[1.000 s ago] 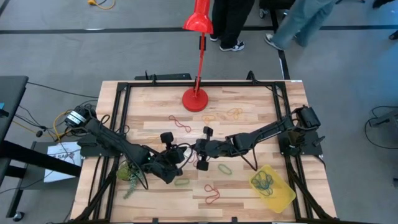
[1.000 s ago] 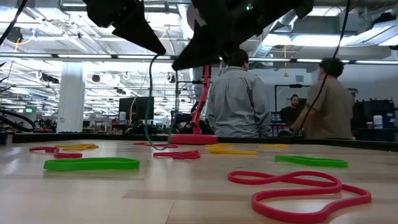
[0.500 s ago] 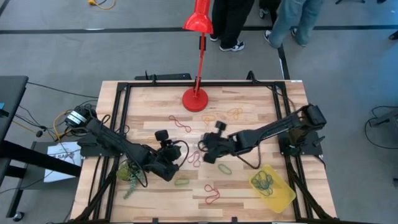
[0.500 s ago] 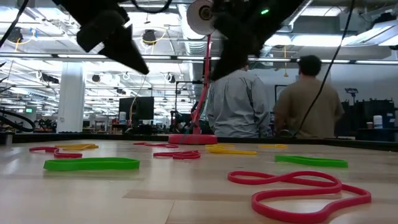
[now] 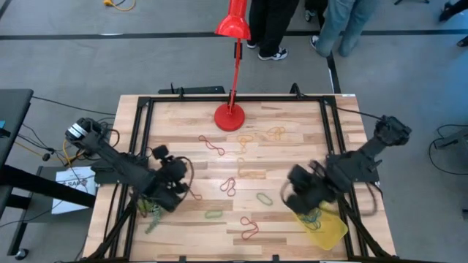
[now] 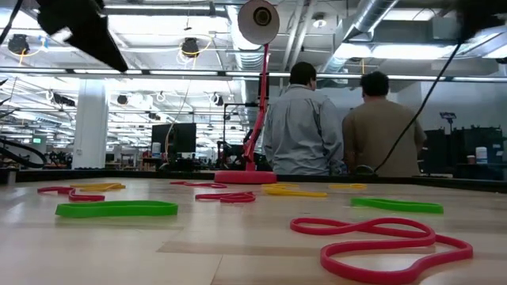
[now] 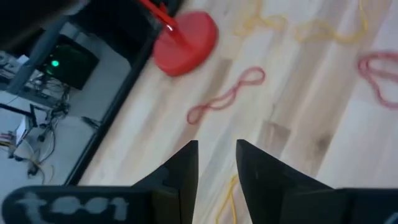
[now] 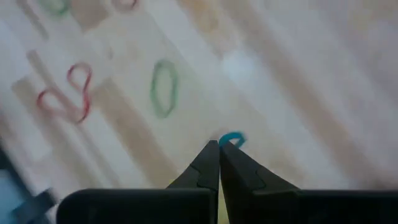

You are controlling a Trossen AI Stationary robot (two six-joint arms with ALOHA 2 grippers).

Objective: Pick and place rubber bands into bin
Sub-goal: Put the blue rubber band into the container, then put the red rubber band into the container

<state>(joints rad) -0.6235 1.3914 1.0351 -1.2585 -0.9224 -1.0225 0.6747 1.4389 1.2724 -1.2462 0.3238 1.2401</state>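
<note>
Right gripper [image 8: 219,144], jaws pinched on a blue rubber band [image 8: 232,139], is nearing the bin [image 5: 333,232]; release only above it. Left gripper [image 7: 216,149] is moving back to the left, jaws apart.

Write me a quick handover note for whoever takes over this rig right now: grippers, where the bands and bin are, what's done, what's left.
Right gripper: shut on a blue rubber band, above the yellow bin's near edge.
Left gripper: open, empty, at the table's left side.
Done: several dark bands lie in the bin.
Left: drop the blue band; collect the loose red, green and yellow bands on the table.
</note>
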